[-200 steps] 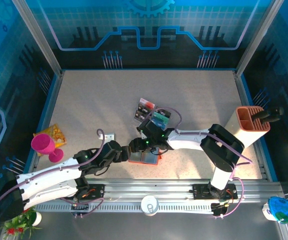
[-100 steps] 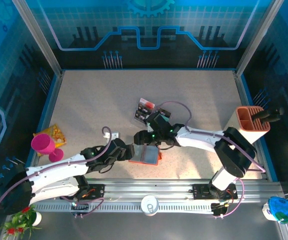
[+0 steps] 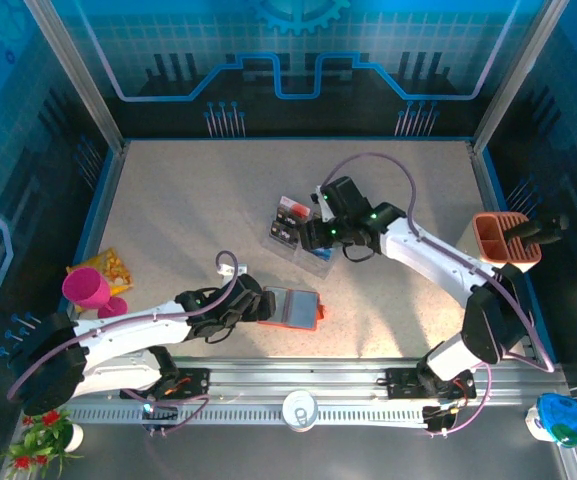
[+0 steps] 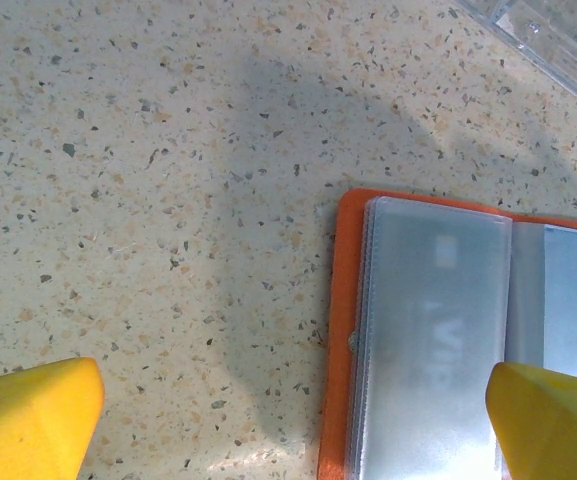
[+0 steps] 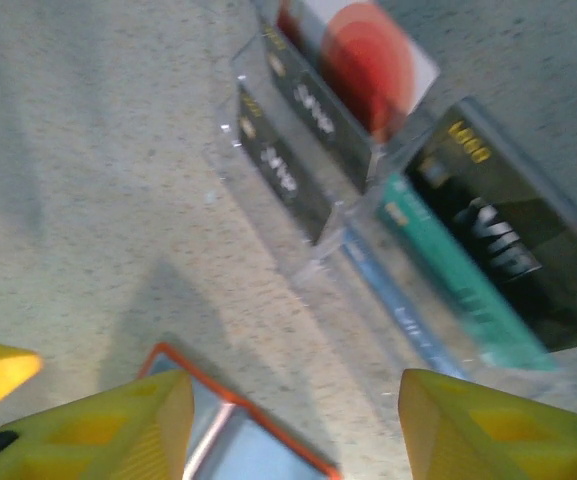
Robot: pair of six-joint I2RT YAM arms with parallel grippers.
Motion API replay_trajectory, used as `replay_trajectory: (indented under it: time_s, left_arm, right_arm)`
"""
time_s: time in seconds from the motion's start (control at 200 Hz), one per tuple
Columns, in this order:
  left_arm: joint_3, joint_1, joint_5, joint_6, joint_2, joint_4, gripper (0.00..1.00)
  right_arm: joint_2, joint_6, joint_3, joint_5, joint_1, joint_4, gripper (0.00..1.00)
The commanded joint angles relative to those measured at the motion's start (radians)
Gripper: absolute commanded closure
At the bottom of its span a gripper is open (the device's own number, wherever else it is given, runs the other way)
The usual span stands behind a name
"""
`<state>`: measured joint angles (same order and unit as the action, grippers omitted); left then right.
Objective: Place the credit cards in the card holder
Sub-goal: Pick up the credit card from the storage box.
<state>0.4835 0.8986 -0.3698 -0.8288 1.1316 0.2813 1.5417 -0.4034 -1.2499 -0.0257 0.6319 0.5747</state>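
The orange card holder (image 3: 295,307) lies open on the table, its grey-blue pockets (image 4: 438,340) facing up. My left gripper (image 3: 259,305) sits at its left edge, open wide, with the holder's left rim between the yellow fingertips (image 4: 33,420). The credit cards (image 3: 288,222) stand in a clear slotted tray (image 5: 308,265): a red-and-white one (image 5: 368,60), black ones (image 5: 278,160), a teal one (image 5: 448,270) and a blue one (image 5: 398,310). My right gripper (image 3: 310,238) hovers at the tray's near side, open, with nothing between its fingers (image 5: 118,420).
A tall beige-and-orange box (image 3: 493,250) stands at the right. A pink goblet (image 3: 88,290) and a yellow packet (image 3: 115,266) sit at the left edge.
The right gripper has pulled back from over the card holder to the tray of cards. The left gripper has slid right, up to the holder's left edge.
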Motion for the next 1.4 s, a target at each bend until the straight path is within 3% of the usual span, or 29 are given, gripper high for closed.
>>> replay_trajectory:
  time_s: [0.0,0.28,0.54,1.026,1.396]
  left_arm:
    - [0.019,-0.003,-0.006,0.008,0.002,-0.001,0.01]
    - [0.016,-0.006,-0.026,0.0,-0.011,0.024,0.01]
    - [0.02,-0.009,-0.023,0.002,-0.003,0.022,0.01]
    - [0.027,-0.014,-0.019,0.005,0.008,0.018,0.01]
    - [0.023,-0.016,-0.017,0.01,0.009,0.012,0.01]
  right_arm:
    - [0.08,0.198,-0.08,-0.094,-0.007,0.193,0.45]
    - [0.253,0.322,-0.237,-0.221,0.026,0.301,0.61]
    - [0.335,0.363,-0.291,-0.294,0.047,0.312,0.62]
    - [0.408,0.368,-0.324,-0.303,0.079,0.314,0.67]
    - [0.402,0.368,-0.3,-0.298,0.084,0.306,0.79]
